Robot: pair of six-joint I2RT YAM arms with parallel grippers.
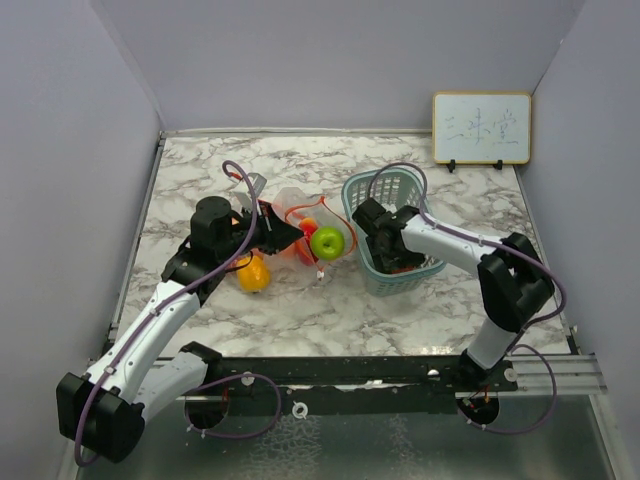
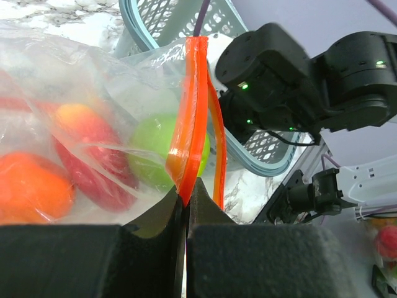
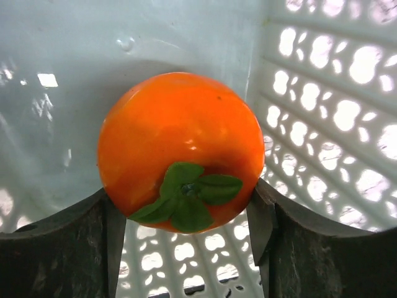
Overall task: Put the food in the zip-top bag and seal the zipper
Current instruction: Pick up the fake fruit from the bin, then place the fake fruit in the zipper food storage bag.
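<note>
The clear zip-top bag (image 1: 300, 215) lies mid-table and holds a green apple (image 1: 327, 241) and red and orange pieces. My left gripper (image 1: 278, 235) is shut on the orange-red zipper (image 2: 192, 112) at the bag's mouth, which stands upright from my fingers (image 2: 187, 186). The apple (image 2: 152, 149), a red fruit (image 2: 87, 161) and an orange fruit (image 2: 31, 186) show through the bag (image 2: 93, 81). My right gripper (image 1: 385, 252) is down inside the teal basket (image 1: 375, 190). Its fingers (image 3: 186, 205) are closed on an orange persimmon-like fruit (image 3: 180, 136) with green leaves.
A yellow-orange fruit (image 1: 252, 272) lies by my left arm; I cannot tell whether it is inside the bag. Something red (image 1: 402, 267) shows in the basket by my right gripper. A small whiteboard (image 1: 481, 127) stands at the back right. Grey walls enclose three sides.
</note>
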